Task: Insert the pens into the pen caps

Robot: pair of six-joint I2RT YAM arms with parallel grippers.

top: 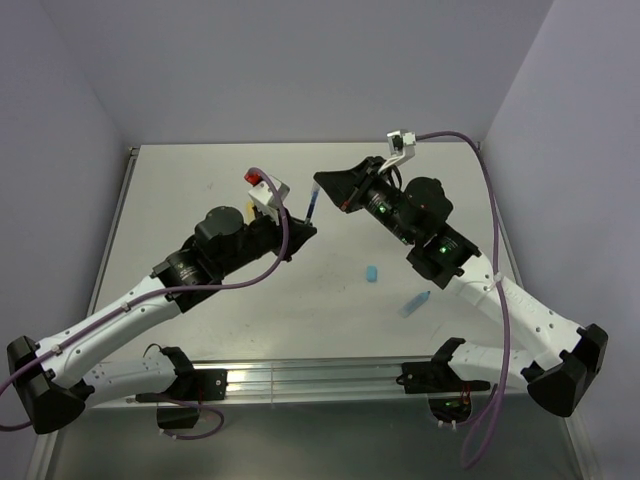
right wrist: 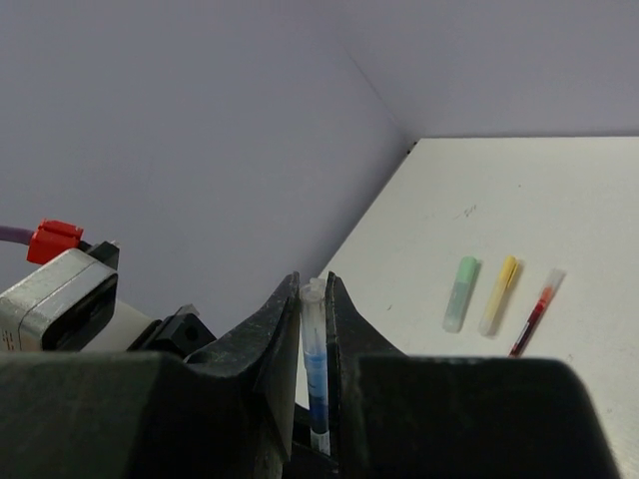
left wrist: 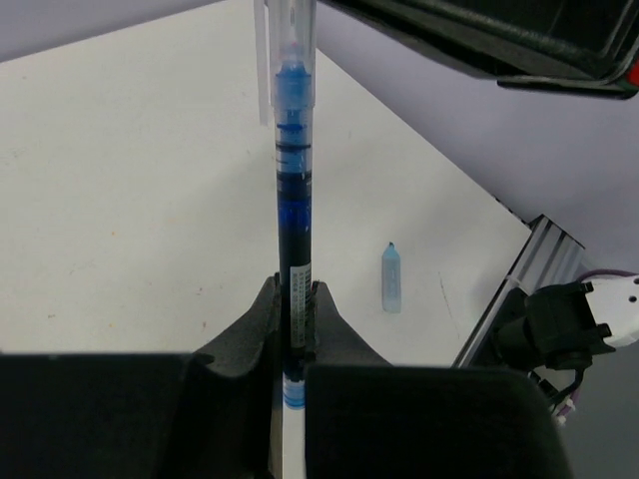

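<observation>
A thin dark blue pen (top: pixel 313 207) hangs above the table's middle between both grippers. My left gripper (top: pixel 305 229) is shut on its lower barrel (left wrist: pixel 293 299). The pen's blue tip end sits inside a clear pen cap (right wrist: pixel 314 309), and my right gripper (top: pixel 321 186) is shut on that cap from the other side. In the right wrist view a pale green marker (right wrist: pixel 460 293), a yellow marker (right wrist: pixel 498 295) and a red pen (right wrist: pixel 534 312) lie side by side on the table. A light blue marker (top: pixel 416 303) and a small light blue cap (top: pixel 372 273) lie nearer the right arm.
The light blue marker (left wrist: pixel 391 279) lies some way back from the table's front aluminium rail (top: pixel 320 378). Grey-violet walls enclose the table at the back and on both sides. The left arm's body hides the table at the centre left, with a bit of yellow (top: pixel 247 213) showing behind it.
</observation>
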